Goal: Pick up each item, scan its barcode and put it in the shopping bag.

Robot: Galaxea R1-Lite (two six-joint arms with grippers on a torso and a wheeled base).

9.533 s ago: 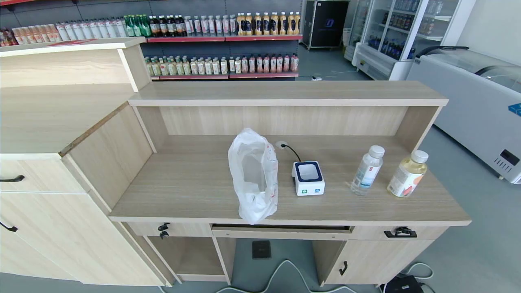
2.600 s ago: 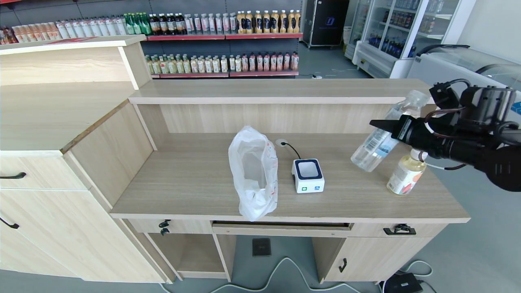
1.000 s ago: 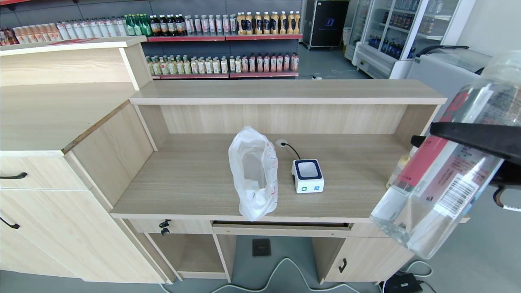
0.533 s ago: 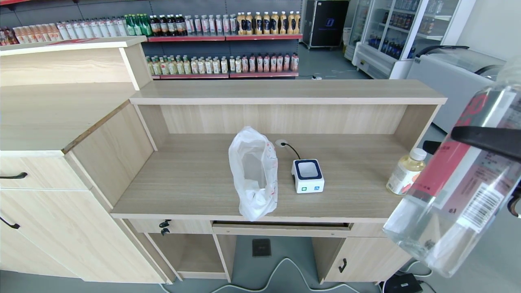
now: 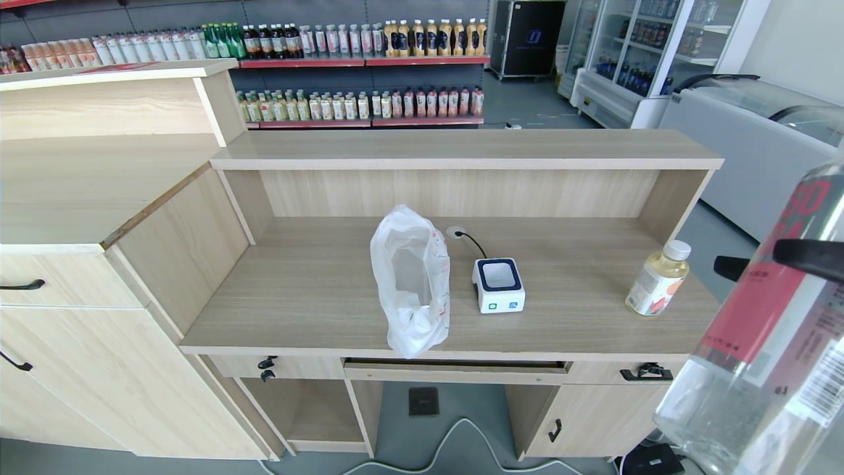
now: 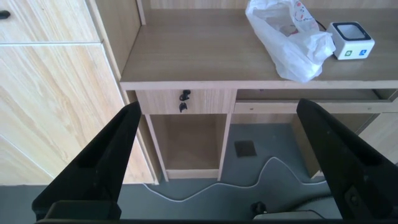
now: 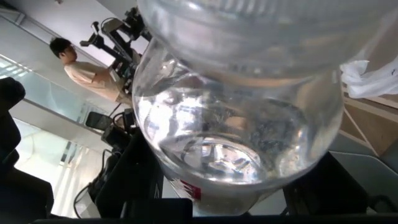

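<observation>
Water bottle (image 5: 758, 343): clear ribbed plastic, round, with a red-and-white label and a barcode. It is held tilted in the air off the right end of the counter, well apart from the scanner and the bag. Its cap and clear shoulder show in the right wrist view.
Right gripper (image 7: 236, 186): clamped on the water bottle, one black finger (image 5: 811, 254) across the label and the other on the far side.
Left gripper (image 6: 219, 106): spread wide with nothing between its fingers (image 6: 99, 162), raised in front of the counter.
Tea bottle (image 5: 658, 280): squat plastic, amber liquid, white cap, standing upright near the counter's right end.
Bottle count: two, one held and one on the counter.
Shopping bag (image 5: 410, 284): one, thin translucent white plastic, crumpled, standing open at mid-counter.
Scanner (image 5: 499, 285): one, a small white box with a dark-rimmed window on top, just beside the bag on its right. A black cable (image 5: 473, 245) runs back to a round hole.
Counter (image 5: 316, 297): pale wood-grain laminate with a raised shelf behind.
</observation>
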